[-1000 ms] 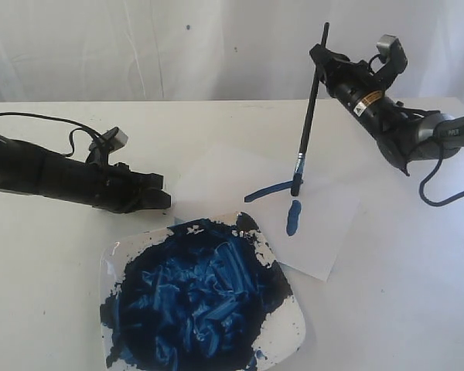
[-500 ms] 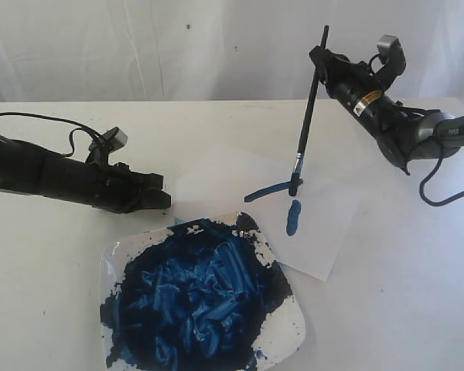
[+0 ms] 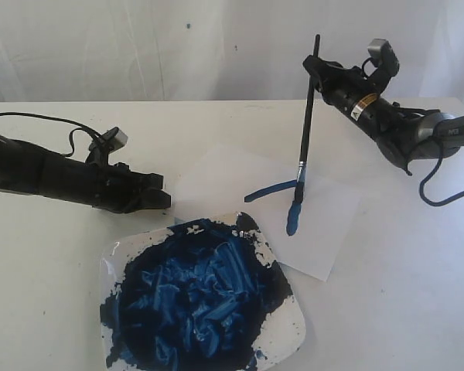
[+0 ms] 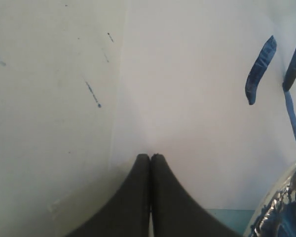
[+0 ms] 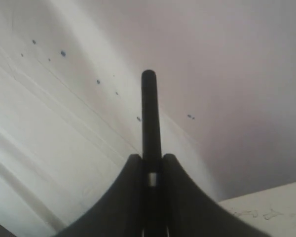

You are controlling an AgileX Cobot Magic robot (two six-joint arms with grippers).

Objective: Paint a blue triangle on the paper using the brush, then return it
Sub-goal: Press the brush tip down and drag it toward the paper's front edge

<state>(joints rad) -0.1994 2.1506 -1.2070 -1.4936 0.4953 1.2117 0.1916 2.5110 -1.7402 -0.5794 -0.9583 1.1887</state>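
Brush tip on the paper, triangle (image 3: pixel 272 188) one side short.
My right tool (image 3: pixel 319 68) clamps the brush (image 3: pixel 306 116) high on its handle. The brush stands near upright, bristles down where two blue strokes meet on the paper (image 3: pixel 329 232). The plate (image 3: pixel 295 318) beside it holds thick blue paint. My left tool (image 3: pixel 161 199) is closed, empty, at the paper's edge.

Pretty bright and even in here, soft light from all round, so the white surface (image 3: pixel 402 309) nearly blows out. Shadows are faint, just a thin one under the left claw (image 3: pixel 159 199). The wet paint (image 3: pixel 193 294) near it glints. Wrist shots are mushier: the right claw (image 5: pixel 149 160) and its brush (image 5: pixel 149 113) are a dim, soft silhouette against a purplish-grey curtain (image 5: pixel 64 123).
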